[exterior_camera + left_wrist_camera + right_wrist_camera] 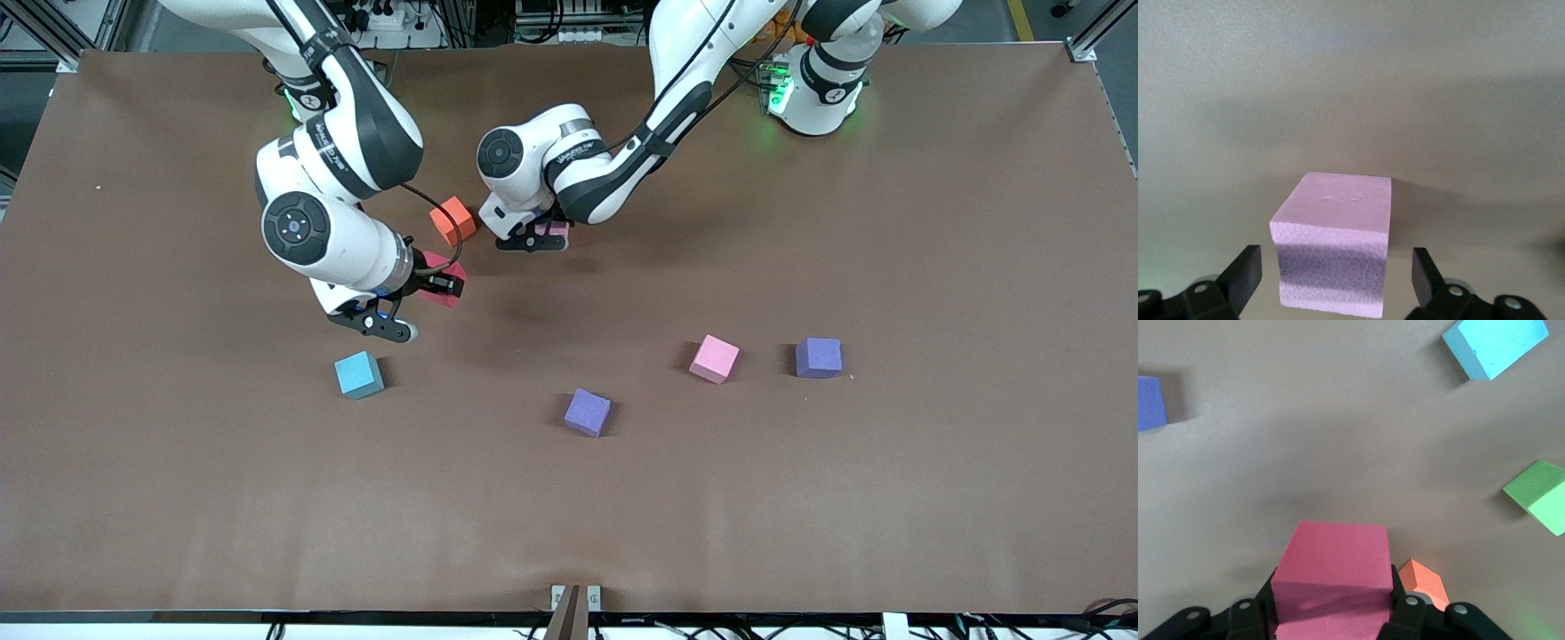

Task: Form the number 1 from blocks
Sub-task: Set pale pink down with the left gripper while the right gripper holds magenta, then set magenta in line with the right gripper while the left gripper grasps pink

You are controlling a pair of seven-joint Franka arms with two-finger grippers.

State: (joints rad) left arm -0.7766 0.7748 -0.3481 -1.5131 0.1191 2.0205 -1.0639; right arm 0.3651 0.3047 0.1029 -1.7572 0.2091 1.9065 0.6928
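Pink matte foam cube point(1335, 248) sitting just beside orange foam cube point(453, 220), left end effector point(1336, 273) gaping around it; red foam cube point(1333, 577) riding clamped in right end effector point(1335, 613); remaining pink cube point(715, 358) and two purple cubes point(588, 412) still lying scattered.

From the front we see only a sliver of the pink block point(553, 229) under the left hand point(532, 242); the wrist covers the rest. The red block point(442, 283) is half masked by the right hand point(427, 286). The green cube point(1540, 497) is cut by the right wrist picture's edge (hidden in the front view), as is a purple block point(1151, 403).
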